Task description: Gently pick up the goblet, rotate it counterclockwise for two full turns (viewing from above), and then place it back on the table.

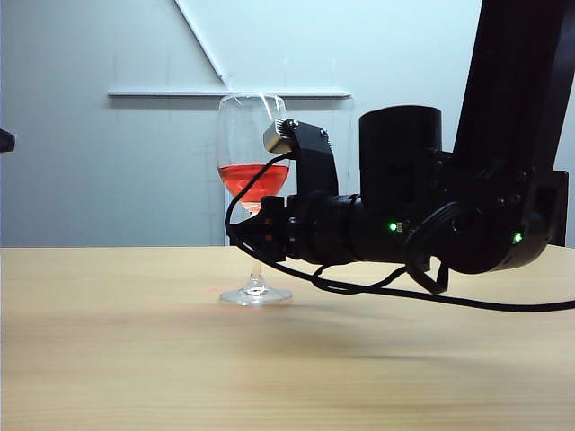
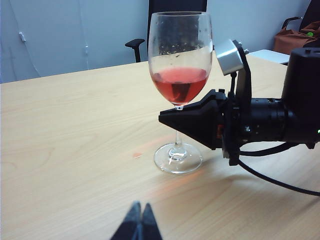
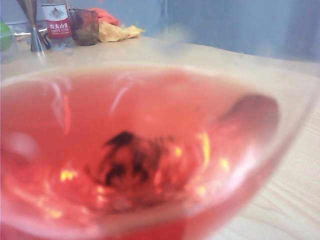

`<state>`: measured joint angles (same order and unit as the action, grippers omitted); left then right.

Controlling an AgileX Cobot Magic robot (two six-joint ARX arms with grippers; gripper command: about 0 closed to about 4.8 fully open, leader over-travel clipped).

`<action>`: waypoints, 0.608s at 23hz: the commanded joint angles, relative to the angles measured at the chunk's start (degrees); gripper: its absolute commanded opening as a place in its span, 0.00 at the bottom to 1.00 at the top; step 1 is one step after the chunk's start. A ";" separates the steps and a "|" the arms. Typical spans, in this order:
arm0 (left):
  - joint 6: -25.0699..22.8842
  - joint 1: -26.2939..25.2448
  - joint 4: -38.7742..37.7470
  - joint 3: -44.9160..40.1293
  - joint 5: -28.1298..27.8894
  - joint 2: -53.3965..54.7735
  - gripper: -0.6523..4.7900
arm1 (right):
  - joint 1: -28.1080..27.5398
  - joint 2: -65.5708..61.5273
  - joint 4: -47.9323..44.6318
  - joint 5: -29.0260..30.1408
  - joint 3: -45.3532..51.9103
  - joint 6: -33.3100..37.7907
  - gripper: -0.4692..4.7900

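Fingers of my right gripper (image 2: pixel 172 119) are clamping the thin, fragile stem just under the bowl of the top-heavy, slippery goblet (image 2: pixel 179 75), its foot resting on the table (image 2: pixel 65 135), while my left gripper (image 2: pixel 138 222) is idling shut nearby.

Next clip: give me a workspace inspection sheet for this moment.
Surface: table, light wood, bare near the glass.
Job's things: goblet upright, red liquid inside, foot on the table.
Clutter: bottle and yellow cloth far off.
Grippers: right gripper shut on the goblet's stem under the bowl; left gripper shut, raised, apart from the goblet.
Cables: black cable trailing from the right arm along the table.
Surroundings: chair, pale wall.
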<state>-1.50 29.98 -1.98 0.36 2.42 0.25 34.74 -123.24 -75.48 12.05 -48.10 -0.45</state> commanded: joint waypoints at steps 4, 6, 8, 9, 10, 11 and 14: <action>-0.02 -0.04 0.72 0.15 0.17 0.09 0.11 | 0.07 0.52 -1.46 0.09 -0.35 0.24 0.09; -0.02 -0.04 0.72 0.15 0.17 0.09 0.11 | 0.07 0.52 -1.44 0.11 -0.35 0.24 0.16; -0.02 -0.04 0.74 0.13 0.17 0.09 0.11 | 0.07 0.52 -1.42 0.11 -0.35 0.24 0.22; -0.02 -0.04 0.74 0.13 0.17 0.09 0.11 | 0.07 0.52 -1.42 0.11 -0.35 0.24 0.22; -0.02 -0.04 0.72 0.15 0.17 0.09 0.11 | 0.07 0.52 -1.40 0.11 -0.35 0.26 0.22; -0.02 -0.04 0.74 0.15 0.17 0.09 0.11 | 0.07 0.52 -1.40 0.09 -0.35 0.24 0.22; -0.02 -0.04 0.74 0.15 0.17 0.09 0.11 | 0.07 0.55 -1.40 0.11 -0.26 0.24 0.22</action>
<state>-1.50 29.98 -1.98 0.36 2.42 0.25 34.74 -123.15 -75.59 12.05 -48.21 -0.38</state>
